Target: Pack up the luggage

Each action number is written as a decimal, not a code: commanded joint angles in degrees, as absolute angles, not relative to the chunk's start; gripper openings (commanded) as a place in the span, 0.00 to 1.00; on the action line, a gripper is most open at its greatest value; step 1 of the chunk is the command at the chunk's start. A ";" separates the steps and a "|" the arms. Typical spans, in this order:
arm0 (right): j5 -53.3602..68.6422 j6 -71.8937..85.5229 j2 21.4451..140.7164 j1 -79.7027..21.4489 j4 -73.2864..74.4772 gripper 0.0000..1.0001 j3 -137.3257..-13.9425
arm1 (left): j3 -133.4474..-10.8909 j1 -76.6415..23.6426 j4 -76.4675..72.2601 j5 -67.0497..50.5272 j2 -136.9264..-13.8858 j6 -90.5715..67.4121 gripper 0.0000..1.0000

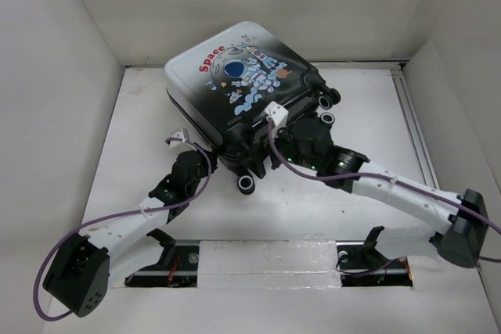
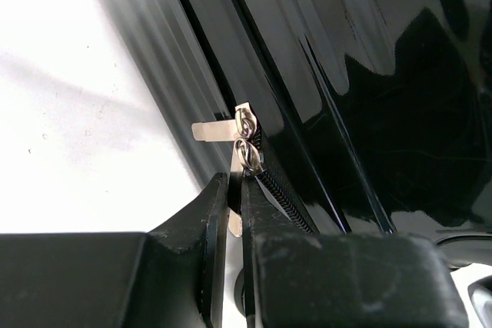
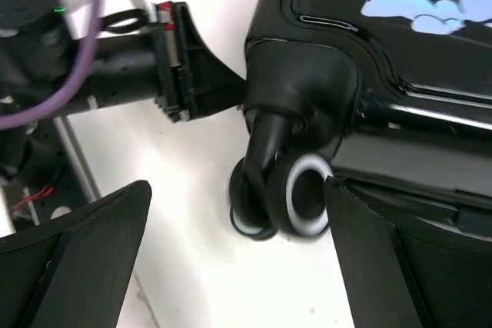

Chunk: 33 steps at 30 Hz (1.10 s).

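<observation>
the luggage (image 1: 243,87) lies closed, astronaut print up, toward the far middle of the white surface (image 1: 313,201). at its near-left edge the left claw (image 2: 233,201) is clamped on a silver zipper pull (image 2: 235,170). the right claw (image 3: 238,190) is spread apart at the near corner, a black-and-white caster wheel (image 3: 296,197) between its fingers.
</observation>
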<state>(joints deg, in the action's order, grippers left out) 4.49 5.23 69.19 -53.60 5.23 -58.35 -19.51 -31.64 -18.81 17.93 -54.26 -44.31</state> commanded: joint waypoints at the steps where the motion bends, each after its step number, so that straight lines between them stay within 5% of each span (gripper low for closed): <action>1: 4.30 6.94 76.62 -53.96 2.99 1.00 -61.43 | -18.11 -30.50 -15.64 20.48 -54.84 -42.19 0.00; 11: -6.23 8.53 86.57 -53.96 1.41 0.98 -64.77 | -18.11 -30.50 -16.17 19.95 -54.32 -42.19 0.00; 15: -6.77 8.53 87.98 -53.96 -0.17 0.75 -65.48 | -17.58 -30.50 -16.17 19.95 -53.79 -42.19 0.00; 20: -8.52 9.66 87.46 -54.49 -2.20 0.01 -64.17 | -17.58 -30.50 -14.69 20.65 -53.79 -42.19 0.00; 33: -15.12 9.67 66.46 -55.02 -0.88 0.00 -46.23 | -19.86 -30.50 -6.07 28.99 -52.13 -41.66 0.00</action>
